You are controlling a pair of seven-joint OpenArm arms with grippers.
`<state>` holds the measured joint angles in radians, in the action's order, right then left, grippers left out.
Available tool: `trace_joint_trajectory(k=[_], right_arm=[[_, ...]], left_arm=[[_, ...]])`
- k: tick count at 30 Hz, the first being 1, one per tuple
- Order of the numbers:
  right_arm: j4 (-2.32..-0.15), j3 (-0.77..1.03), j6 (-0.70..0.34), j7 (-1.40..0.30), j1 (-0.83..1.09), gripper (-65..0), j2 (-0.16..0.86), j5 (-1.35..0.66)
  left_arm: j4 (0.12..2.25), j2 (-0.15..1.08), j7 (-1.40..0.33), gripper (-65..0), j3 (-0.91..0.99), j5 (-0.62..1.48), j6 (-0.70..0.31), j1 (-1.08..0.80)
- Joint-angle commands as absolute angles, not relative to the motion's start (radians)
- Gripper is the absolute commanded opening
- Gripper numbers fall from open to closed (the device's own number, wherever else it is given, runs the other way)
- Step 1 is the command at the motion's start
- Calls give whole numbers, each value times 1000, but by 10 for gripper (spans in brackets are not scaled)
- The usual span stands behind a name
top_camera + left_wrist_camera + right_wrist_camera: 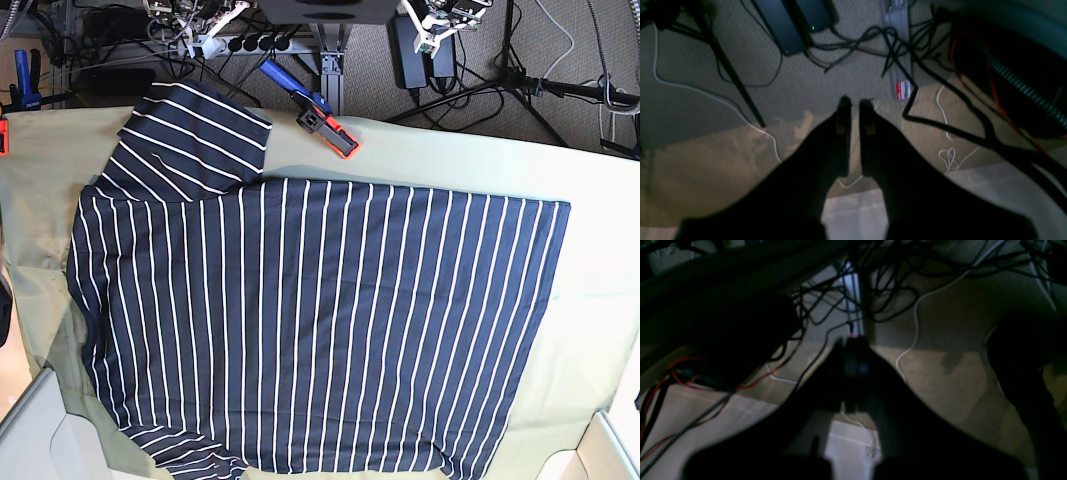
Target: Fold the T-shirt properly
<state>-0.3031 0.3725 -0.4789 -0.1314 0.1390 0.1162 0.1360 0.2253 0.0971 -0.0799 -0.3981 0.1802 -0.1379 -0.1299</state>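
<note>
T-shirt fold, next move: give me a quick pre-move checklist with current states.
1. T-shirt lies spread flat on the olive-green cloth: ok.
2. Upper sleeve laid out, ready to fold: ok.
3. Lower sleeve at the frame's bottom edge: cannot tell.
4. Blue and orange clamp sits off the shirt: ok.
5. Left claw holds nothing, jaws nearly together: ok.
6. Right claw shut and holding nothing, over the floor cables: ok.
</note>
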Motion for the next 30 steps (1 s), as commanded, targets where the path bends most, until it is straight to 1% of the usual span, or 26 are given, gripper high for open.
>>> trace_joint_trajectory(k=[1, 6, 11, 17, 22, 24, 30], right_arm=[[-309, 372, -505, -131, 145, -650, 125, 139], [-317, 372, -506, -131, 157, -650, 125, 139], [-383, 372, -506, -131, 208, -650, 124, 139], [-513, 371, -516, -131, 330, -650, 126, 128], [-651, 351, -521, -131, 469, -650, 144, 20], [-720, 322, -521, -132, 532, -650, 156, -12], [-981, 253, -521, -135, 737, -650, 183, -72]], left_arm=[[228, 100, -63, -605, -399, 183, -121, -139], [245, 100, -10, -605, -399, 183, -121, -172], [320, 113, 75, -605, -399, 182, -121, -247], [473, 163, 135, -605, -392, 192, -124, -369], [656, 212, 135, -605, -295, 275, -131, -502], [748, 229, 135, -605, -229, 284, -192, -565], [1030, 250, 134, -605, -32, 352, -433, -752]])
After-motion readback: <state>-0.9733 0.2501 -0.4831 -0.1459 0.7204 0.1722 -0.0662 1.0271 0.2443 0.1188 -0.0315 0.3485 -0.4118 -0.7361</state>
